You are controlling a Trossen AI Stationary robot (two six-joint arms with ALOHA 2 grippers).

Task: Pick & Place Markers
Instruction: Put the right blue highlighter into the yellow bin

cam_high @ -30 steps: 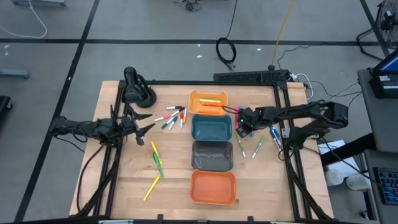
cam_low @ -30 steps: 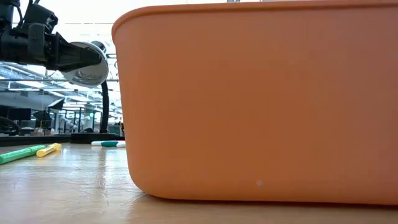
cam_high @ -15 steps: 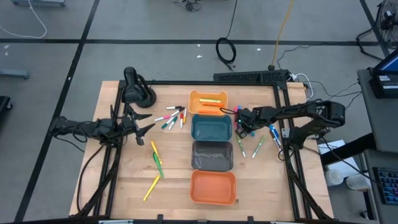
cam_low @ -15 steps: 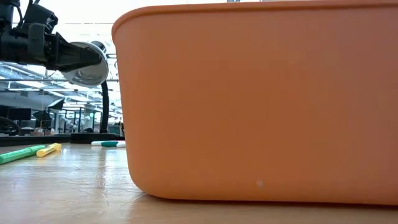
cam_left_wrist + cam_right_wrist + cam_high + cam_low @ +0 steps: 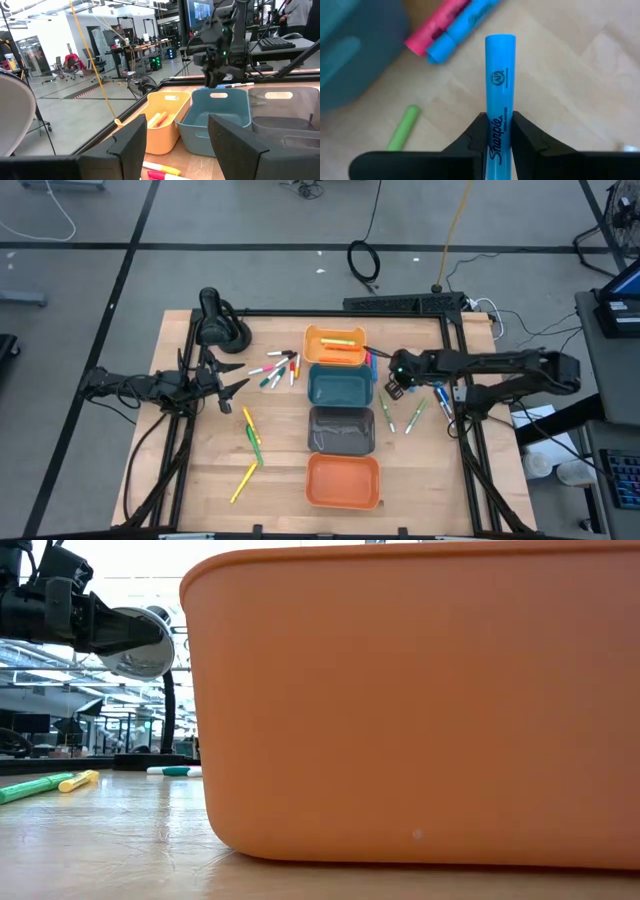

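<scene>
Two right gripper [image 5: 499,131] jaws clamp blue marker [image 5: 500,75] above table [image 5: 280,470].

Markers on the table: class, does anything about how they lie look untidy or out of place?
Yes. Most markers lie loose on the wooden table: a cluster left of the light orange bin, several more either side of the bins. Only that bin holds any. The right gripper is shut on a blue marker.

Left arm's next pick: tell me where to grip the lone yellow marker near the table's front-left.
Grip the yellow marker at mid-barrel, coming straight down, jaws set across its diagonal length. It lies flat on bare table, clear of the other markers, so both long sides are free.
</scene>
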